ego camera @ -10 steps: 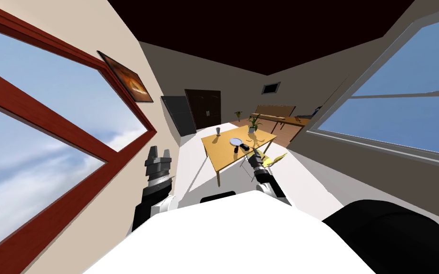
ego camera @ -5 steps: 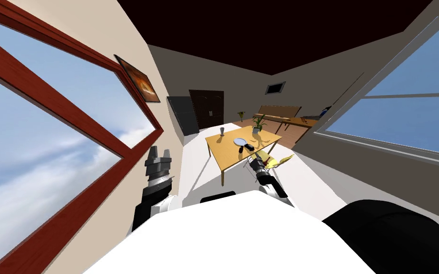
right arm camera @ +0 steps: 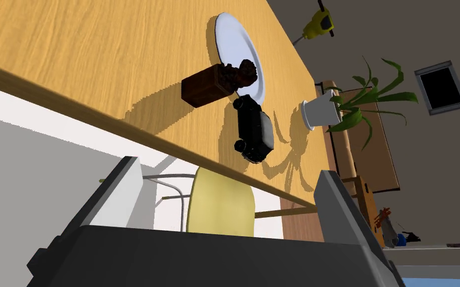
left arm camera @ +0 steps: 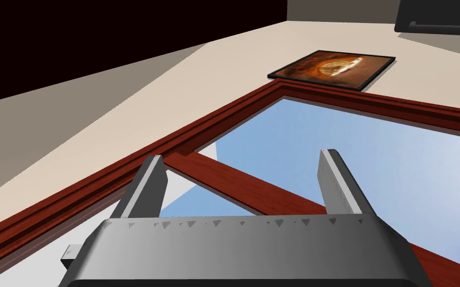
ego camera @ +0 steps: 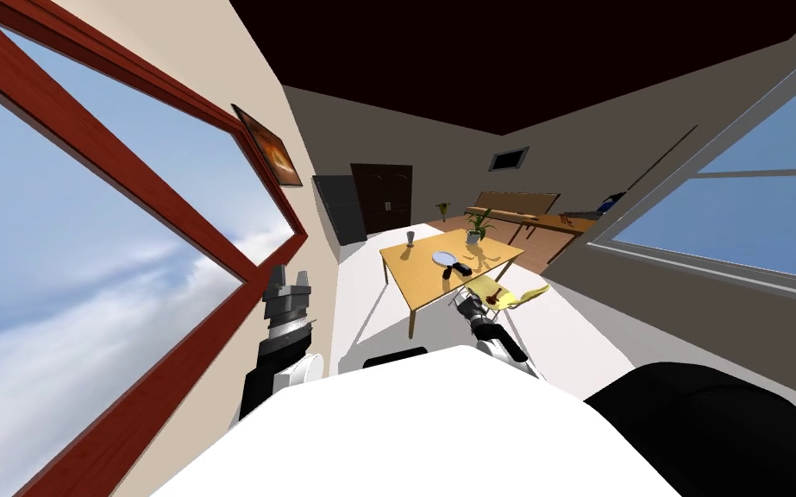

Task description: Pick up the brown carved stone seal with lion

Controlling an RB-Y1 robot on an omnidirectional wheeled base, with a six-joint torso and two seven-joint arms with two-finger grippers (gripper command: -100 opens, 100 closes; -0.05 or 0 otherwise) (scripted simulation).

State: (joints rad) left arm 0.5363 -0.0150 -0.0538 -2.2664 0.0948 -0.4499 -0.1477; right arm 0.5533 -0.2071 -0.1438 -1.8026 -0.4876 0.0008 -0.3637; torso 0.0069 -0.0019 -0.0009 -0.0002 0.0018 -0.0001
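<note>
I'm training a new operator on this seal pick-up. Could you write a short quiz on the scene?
1. True or false: the right gripper holds the brown seal.
2. What lies right beside the seal on the table? A laptop; B white plate; C bottle.
3. Fill in: the fingers of the left gripper stand ____.
Key: 1 false; 2 B; 3 open.

Wooden table (right arm camera: 74, 45) – bearing brown seal (right arm camera: 205, 89), white plate (right arm camera: 231, 37), black car (right arm camera: 253, 124), potted plant (right arm camera: 319, 112).
</note>
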